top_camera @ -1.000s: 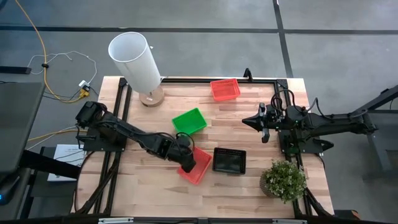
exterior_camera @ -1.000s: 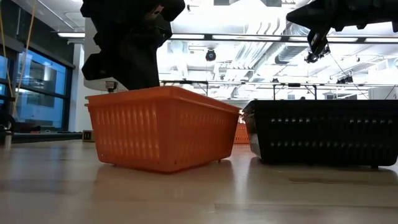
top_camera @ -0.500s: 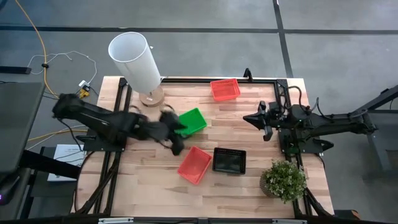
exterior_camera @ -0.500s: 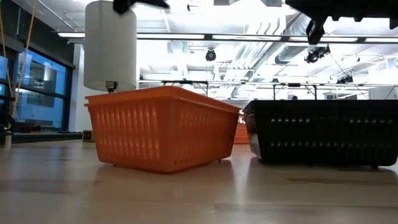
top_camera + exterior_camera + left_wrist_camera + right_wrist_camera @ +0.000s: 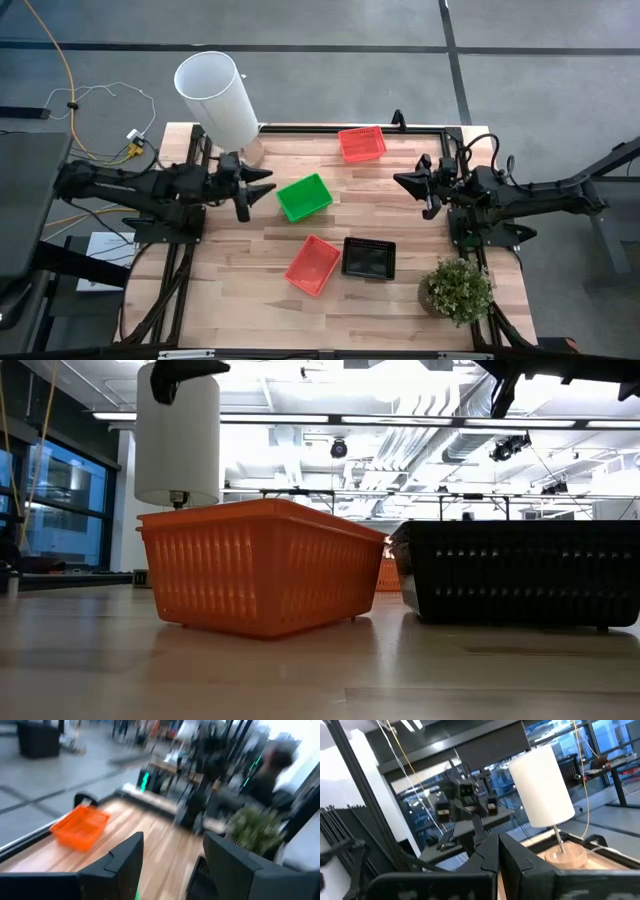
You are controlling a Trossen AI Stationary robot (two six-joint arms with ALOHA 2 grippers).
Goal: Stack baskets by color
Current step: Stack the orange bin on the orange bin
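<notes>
While the left gripper (image 5: 268, 191) stands open and empty, the green basket (image 5: 304, 196) lies just ahead, probably angled

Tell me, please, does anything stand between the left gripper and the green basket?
Nothing visible does. In the high view the left gripper, open and empty, points at the green basket just beside it, with only bare table between. The red basket lies nearer the front edge, out of the way.

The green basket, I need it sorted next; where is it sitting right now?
In the high view the green basket sits near the table's middle, just right of the left end effector, with a red basket nearer the front edge.
</notes>
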